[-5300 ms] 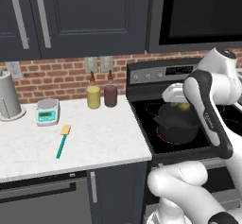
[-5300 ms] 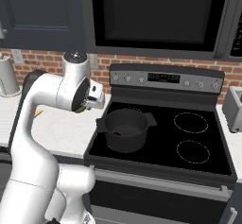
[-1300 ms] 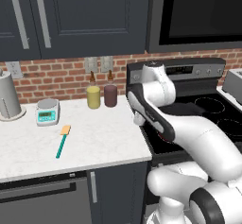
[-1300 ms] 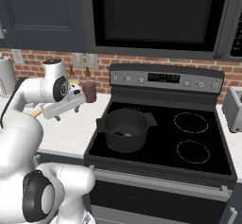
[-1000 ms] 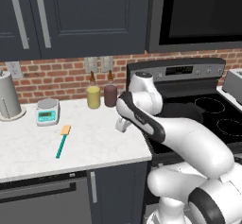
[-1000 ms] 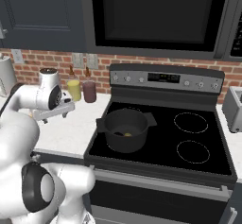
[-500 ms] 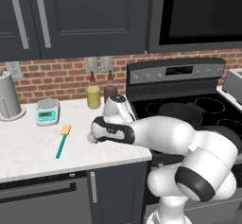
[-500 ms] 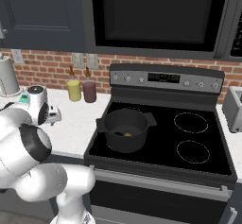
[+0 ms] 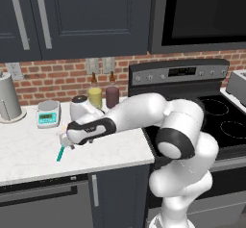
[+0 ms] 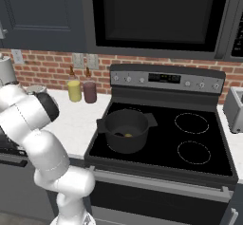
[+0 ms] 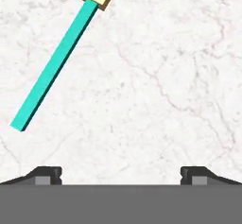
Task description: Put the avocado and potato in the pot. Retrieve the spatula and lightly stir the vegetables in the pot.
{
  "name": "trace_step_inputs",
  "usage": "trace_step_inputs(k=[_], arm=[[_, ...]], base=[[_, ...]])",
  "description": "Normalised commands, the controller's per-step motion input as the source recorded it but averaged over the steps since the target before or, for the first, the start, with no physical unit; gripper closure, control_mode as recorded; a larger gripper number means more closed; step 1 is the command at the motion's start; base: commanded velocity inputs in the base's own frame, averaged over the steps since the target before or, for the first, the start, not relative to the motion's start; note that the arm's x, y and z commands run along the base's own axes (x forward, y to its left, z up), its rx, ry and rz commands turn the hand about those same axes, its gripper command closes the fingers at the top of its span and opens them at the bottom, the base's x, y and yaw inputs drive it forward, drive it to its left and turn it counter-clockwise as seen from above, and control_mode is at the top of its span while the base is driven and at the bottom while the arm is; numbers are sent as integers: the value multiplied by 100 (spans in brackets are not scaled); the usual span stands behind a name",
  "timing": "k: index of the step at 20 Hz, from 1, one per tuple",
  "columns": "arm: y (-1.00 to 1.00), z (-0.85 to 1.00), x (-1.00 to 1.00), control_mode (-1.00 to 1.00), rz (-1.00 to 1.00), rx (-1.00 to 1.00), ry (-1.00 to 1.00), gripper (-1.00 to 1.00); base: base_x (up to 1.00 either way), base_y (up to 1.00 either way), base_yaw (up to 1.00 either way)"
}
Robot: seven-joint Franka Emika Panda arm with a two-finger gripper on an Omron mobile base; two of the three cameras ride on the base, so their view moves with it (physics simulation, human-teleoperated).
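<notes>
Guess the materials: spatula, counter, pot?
Spatula: the teal handle looks like smooth plastic, flat uniform colour; the pale tan blade could be wood or silicone, hard to say.
Counter: white stone with fine grey veins, likely marble or a look-alike, smooth finish.
Pot: dark grey-black with a dull sheen, probably metal, matte or coated.

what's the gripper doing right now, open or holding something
Gripper: open and empty, above the white counter; the spatula lies apart from its fingertips, not gripped.
</notes>
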Motion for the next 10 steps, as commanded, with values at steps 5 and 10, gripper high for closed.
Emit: trace_step_inputs(k=[5,10], arm=[[82,8,3,-100,-23,0,30,-100],[58,-33,5,-100,-25,-7,7,-100]], base=[[0,0,0],[0,0,0]])
